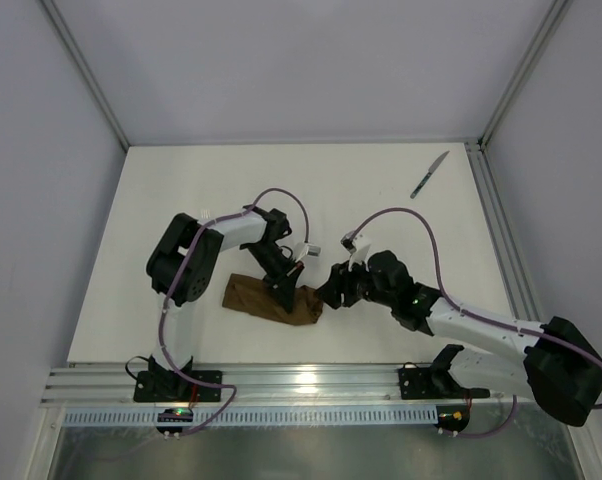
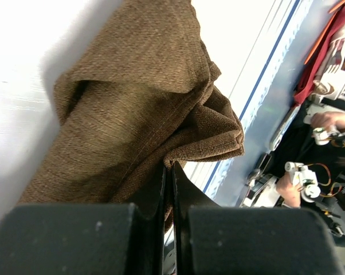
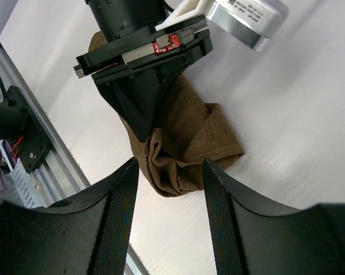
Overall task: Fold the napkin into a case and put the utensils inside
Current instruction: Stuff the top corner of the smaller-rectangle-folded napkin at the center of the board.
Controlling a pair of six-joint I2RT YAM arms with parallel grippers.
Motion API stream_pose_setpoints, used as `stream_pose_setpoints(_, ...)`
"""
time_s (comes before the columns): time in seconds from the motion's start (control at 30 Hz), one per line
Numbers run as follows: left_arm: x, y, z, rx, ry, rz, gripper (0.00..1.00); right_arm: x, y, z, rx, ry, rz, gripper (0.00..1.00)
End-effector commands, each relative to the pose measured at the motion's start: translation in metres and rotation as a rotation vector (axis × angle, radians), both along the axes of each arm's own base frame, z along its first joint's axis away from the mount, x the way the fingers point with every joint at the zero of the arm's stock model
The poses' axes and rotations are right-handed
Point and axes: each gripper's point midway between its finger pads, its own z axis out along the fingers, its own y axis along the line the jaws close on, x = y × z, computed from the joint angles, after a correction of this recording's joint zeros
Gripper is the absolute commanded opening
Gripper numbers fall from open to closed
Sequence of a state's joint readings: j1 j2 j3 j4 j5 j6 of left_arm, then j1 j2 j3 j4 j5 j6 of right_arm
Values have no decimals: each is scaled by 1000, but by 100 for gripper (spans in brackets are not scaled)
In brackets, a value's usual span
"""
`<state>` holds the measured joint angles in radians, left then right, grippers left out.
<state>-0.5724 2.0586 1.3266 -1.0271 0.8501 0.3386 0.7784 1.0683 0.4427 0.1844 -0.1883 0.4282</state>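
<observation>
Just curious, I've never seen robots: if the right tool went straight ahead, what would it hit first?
Probably the bunched end of the napkin, which the left tool pinches; depth is unclear.

Tabletop (image 1: pixel 231 180): white, matte, evenly lit, with glare at the near edge.
Back wall (image 1: pixel 301 60): plain pale grey panel, with similar panels on both sides.
Aluminium posts: 2, left post (image 1: pixel 86 75) and right post (image 1: pixel 521 70), meeting the far corners.
Aluminium rail (image 1: pixel 311 385): along the near edge, with a white slotted strip (image 1: pixel 311 414) below.

A white table (image 1: pixel 281 190) meets an aluminium rail (image 1: pixel 311 380) at its near edge.
</observation>
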Motion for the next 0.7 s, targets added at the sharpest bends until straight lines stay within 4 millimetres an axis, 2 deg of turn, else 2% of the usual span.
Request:
stream_pose_setpoints(0.0, 8, -5, 1, -38, 15, 37, 0, 3, 23, 6, 44, -49, 80, 53)
stream_pose_setpoints(0.07, 9, -5, 1, -41, 24, 46, 0, 3, 33, 3, 41, -36, 101, 53)
stream_pose_setpoints(0.1, 9, -4, 1, -42, 28, 50, 0, 2, 35, -10, 18, -9, 111, 53)
stream_pose_setpoints(0.33, 14, -4, 0, -42, 7, 64, 0, -8, 62, -16, 54, 9, 185, 52)
stream_pose_setpoints(0.47, 14, -4, 1, -44, 7, 67, 0, -4, 63, -27, 35, 37, 151, 50)
stream_pose_setpoints(0.5, 14, -4, 1, -42, 7, 65, 0, -3, 63, -30, 30, 42, 141, 45)
stream_pose_setpoints(0.53, 14, -4, 1, -45, 9, 64, 0, -2, 62, -34, 18, 55, 131, 32)
stream_pose_setpoints(0.67, 8, -5, 7, -82, 26, 57, 1, 2, 62, -47, -6, 87, 99, 10)
